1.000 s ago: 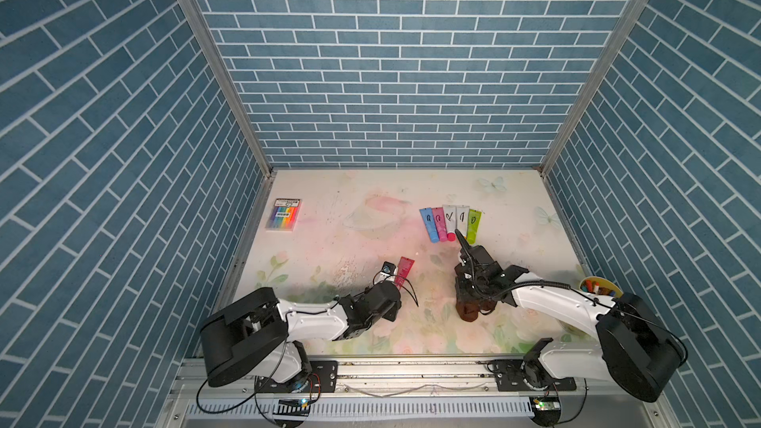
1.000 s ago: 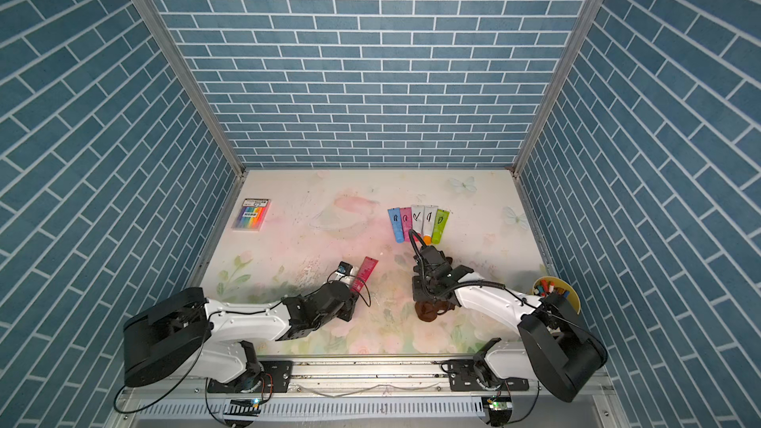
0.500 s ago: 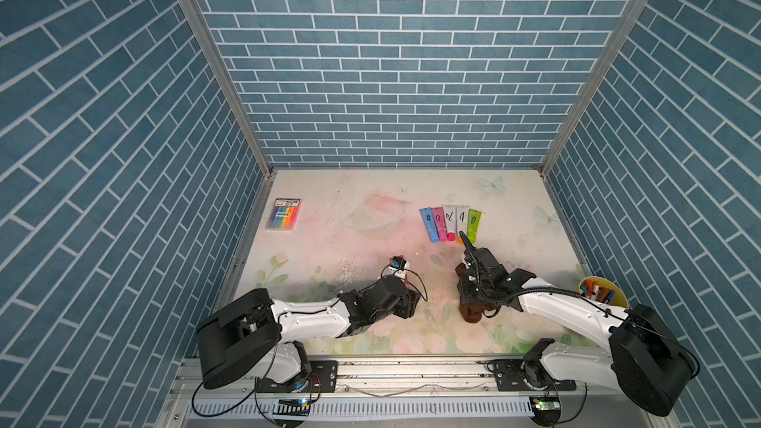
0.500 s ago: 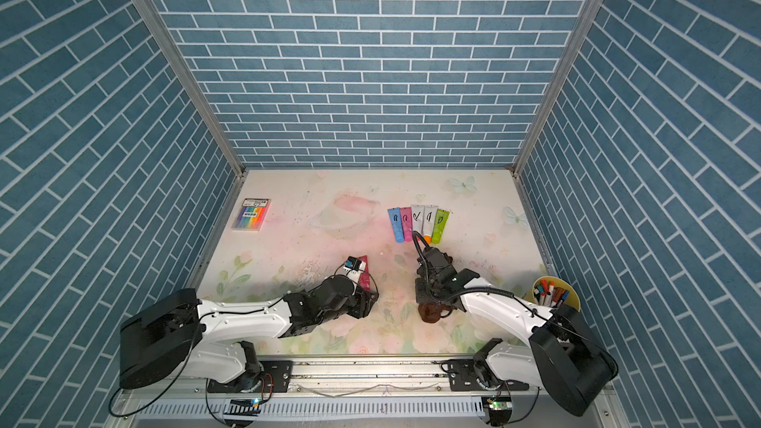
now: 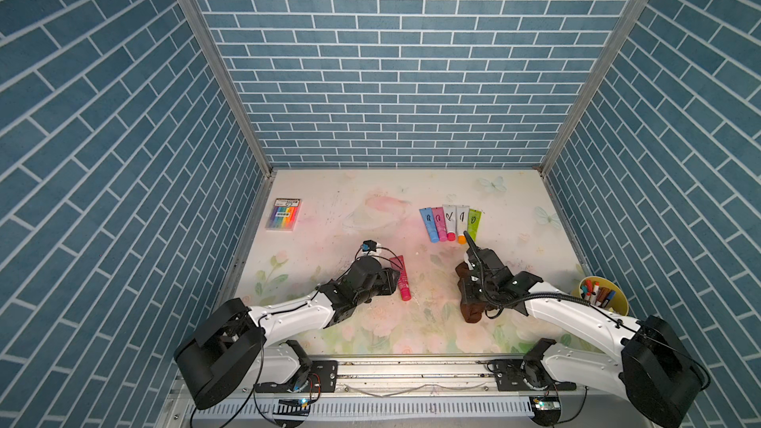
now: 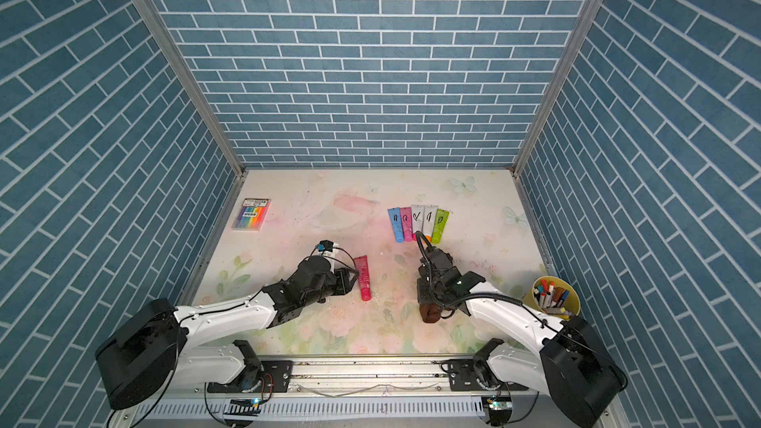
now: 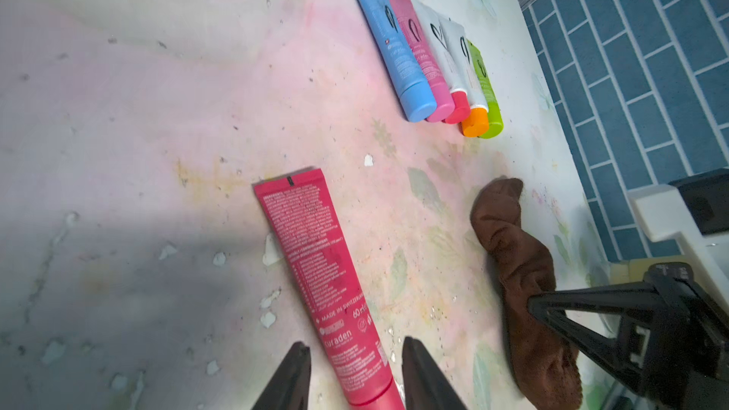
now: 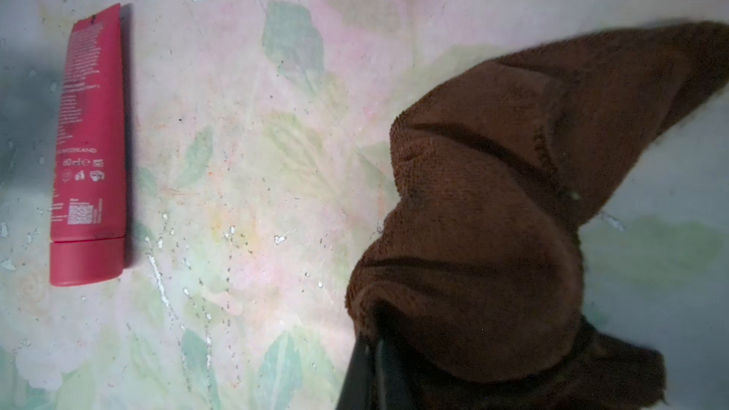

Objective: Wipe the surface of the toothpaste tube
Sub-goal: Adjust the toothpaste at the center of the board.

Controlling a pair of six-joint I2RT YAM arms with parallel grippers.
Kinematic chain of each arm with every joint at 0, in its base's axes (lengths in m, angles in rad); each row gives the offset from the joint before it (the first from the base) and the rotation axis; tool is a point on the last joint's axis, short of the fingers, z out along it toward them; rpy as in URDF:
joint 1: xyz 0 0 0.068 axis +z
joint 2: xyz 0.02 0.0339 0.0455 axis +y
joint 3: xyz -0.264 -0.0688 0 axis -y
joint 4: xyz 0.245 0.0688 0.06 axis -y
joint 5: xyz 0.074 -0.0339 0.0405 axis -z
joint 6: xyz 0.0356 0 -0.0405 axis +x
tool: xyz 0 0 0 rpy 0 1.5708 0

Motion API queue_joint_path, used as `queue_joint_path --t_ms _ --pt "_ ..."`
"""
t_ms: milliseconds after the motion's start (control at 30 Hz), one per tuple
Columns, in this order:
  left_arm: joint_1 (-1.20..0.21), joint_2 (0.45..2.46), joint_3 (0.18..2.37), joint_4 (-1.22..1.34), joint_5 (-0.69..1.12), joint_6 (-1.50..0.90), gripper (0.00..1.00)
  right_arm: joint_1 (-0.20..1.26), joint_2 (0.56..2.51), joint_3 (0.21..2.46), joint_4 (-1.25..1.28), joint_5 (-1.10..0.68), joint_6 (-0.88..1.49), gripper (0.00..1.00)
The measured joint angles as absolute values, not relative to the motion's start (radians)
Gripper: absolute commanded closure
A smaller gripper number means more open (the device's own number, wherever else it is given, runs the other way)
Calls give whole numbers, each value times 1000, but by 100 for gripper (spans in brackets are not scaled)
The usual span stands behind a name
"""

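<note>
Your left gripper (image 7: 355,343), jaws apart, hovers above the tube (image 7: 315,262) at lower centre, likely to steady it; your right gripper (image 8: 372,349) clamps the cloth (image 8: 493,211).

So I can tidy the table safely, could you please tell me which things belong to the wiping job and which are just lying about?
In use: red toothpaste tube, on the table below the part-open left pincer; brown cloth, gripped by the right pincer.
Lying about: row of five coloured tubes; rainbow marker box; yellow cup of markers.
</note>
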State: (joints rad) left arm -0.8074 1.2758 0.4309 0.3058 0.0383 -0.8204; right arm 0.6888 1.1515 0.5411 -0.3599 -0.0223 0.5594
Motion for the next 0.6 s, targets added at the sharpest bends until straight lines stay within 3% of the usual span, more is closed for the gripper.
queue_joint_path --t_ms 267,600 --pt "-794 1348 399 426 107 -917 48 689 1140 539 -363 -24 549 100" --pt "-794 1444 406 455 113 -943 48 689 1105 532 -375 -27 548 100"
